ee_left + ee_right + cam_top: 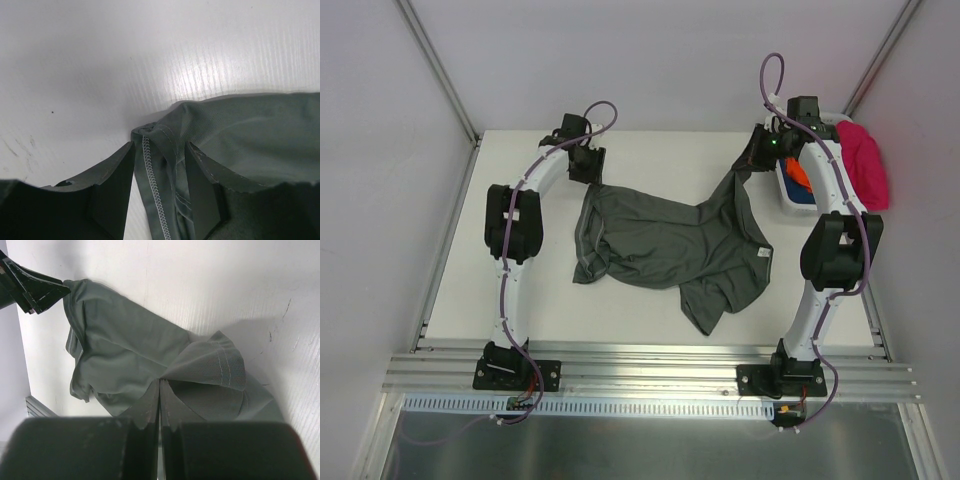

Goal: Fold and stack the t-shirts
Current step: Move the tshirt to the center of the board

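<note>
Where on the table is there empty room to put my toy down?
The near strip of table, between the grey-green t-shirt and the metal rail, is bare. So is the far strip between the left gripper and right gripper. It is crowded far right, by the basket and magenta t-shirt.

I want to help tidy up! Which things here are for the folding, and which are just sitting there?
For the job: grey-green t-shirt on the table, pink t-shirt draped over the basket, and orange cloth and blue cloth inside it.
Just there: white basket, table.
</note>
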`<action>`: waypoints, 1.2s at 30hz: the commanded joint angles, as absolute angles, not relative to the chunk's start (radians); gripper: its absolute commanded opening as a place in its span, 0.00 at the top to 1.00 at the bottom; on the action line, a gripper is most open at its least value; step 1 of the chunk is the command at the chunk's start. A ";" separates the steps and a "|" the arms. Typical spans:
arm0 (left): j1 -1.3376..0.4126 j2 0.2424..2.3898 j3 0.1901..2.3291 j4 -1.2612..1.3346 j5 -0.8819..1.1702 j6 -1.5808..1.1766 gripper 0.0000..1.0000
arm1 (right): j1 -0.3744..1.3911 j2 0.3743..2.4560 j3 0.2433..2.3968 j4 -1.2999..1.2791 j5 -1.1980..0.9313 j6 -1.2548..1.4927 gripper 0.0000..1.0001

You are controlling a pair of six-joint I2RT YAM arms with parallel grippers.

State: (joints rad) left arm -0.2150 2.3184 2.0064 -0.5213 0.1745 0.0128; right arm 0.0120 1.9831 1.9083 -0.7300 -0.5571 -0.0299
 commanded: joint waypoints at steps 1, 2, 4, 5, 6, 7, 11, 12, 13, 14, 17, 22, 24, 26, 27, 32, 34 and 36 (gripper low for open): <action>-0.216 2.269 1.991 -0.534 0.195 0.002 0.56 | 0.014 1.911 1.914 -0.707 -0.557 -0.031 1.00; -0.216 2.270 1.993 -0.534 0.199 0.002 0.57 | 0.012 1.913 1.917 -0.706 -0.557 -0.031 0.99; -0.216 2.278 2.000 -0.534 0.198 0.002 0.57 | 0.012 1.916 1.919 -0.704 -0.557 -0.031 0.99; -0.216 2.281 2.006 -0.534 0.198 0.002 0.58 | 0.012 1.916 1.921 -0.704 -0.555 -0.031 0.99; -0.216 2.284 2.013 -0.532 0.195 0.002 0.58 | 0.012 1.916 1.921 -0.704 -0.555 -0.031 0.99; -0.216 2.290 2.017 -0.534 0.195 0.002 0.58 | 0.012 1.914 1.919 -0.704 -0.555 -0.032 0.99; -0.216 2.306 2.043 -0.532 0.192 0.002 0.60 | 0.011 1.914 1.911 -0.704 -0.554 -0.032 1.00; -0.216 2.307 2.046 -0.532 0.190 0.003 0.61 | 0.011 1.914 1.911 -0.704 -0.554 -0.032 0.99; -0.216 2.310 2.046 -0.532 0.189 0.003 0.61 | 0.011 1.914 1.911 -0.704 -0.554 -0.032 0.99; -0.216 2.313 2.049 -0.532 0.190 0.003 0.62 | 0.012 1.916 1.911 -0.704 -0.552 -0.032 0.99; -0.216 2.319 2.059 -0.532 0.189 0.002 0.65 | 0.011 1.916 1.911 -0.703 -0.549 -0.032 0.99; -0.216 2.335 2.071 -0.531 0.192 0.002 0.66 | 0.011 1.913 1.908 -0.703 -0.545 -0.034 0.99; -0.216 2.339 2.075 -0.532 0.192 0.003 0.66 | 0.011 1.913 1.908 -0.703 -0.543 -0.037 0.99; -0.216 2.342 2.079 -0.532 0.195 -0.024 0.68 | 0.012 1.911 1.905 -0.701 -0.540 -0.037 1.00; -0.216 2.347 2.079 -0.531 0.196 -0.026 0.68 | 0.011 1.910 1.904 -0.703 -0.538 -0.038 0.99; -0.216 2.355 2.077 -0.532 0.202 -0.029 0.73 | 0.011 1.908 1.899 -0.703 -0.534 -0.040 0.99; -0.216 2.359 2.082 -0.531 0.199 -0.032 0.78 | 0.011 1.910 1.899 -0.701 -0.534 -0.041 0.99; -0.216 2.362 2.085 -0.531 0.196 -0.035 0.80 | 0.012 1.910 1.899 -0.703 -0.534 -0.041 0.99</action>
